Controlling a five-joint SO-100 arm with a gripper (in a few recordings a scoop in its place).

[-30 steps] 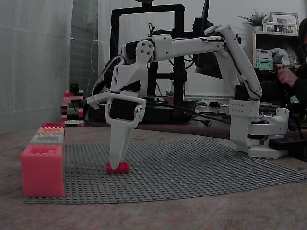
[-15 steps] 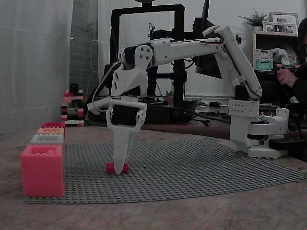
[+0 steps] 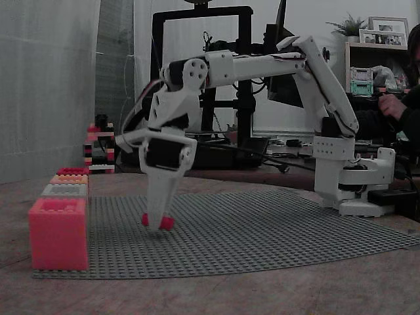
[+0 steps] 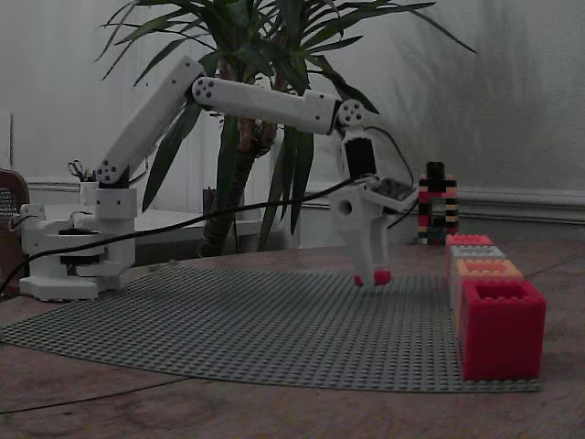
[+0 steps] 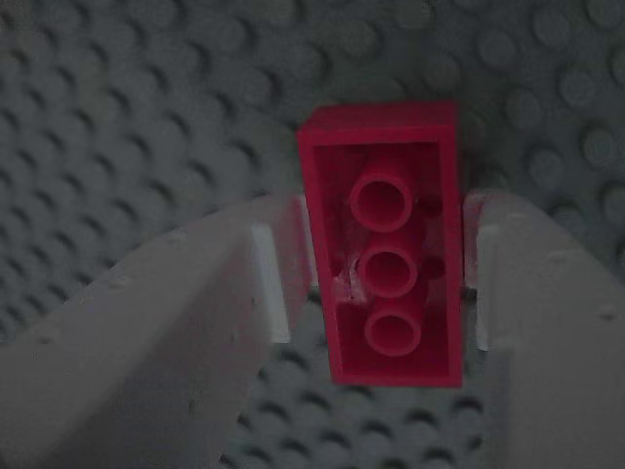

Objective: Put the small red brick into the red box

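My gripper (image 3: 156,225) is shut on the small red brick (image 3: 165,222) and holds it a little above the grey studded baseplate (image 3: 262,230). In the other fixed view the brick (image 4: 373,277) hangs in the gripper (image 4: 370,280), left of the row of boxes. In the wrist view the brick (image 5: 386,244) shows its hollow underside, clamped by its long sides between the two white fingers (image 5: 195,322). The red box (image 3: 72,171) (image 4: 469,240) is the farthest in the row, small and partly hidden by the boxes in front of it.
The row also holds a pinkish-red box (image 3: 58,233) at the front, then a grey box (image 3: 64,190) and an orange box (image 3: 69,178). A multi-coloured brick tower (image 3: 98,147) stands behind. The arm's base (image 3: 354,177) sits at the plate's far side.
The gripper closed on the brick and lifted it off the baseplate, shifting slightly left in the fixed view.
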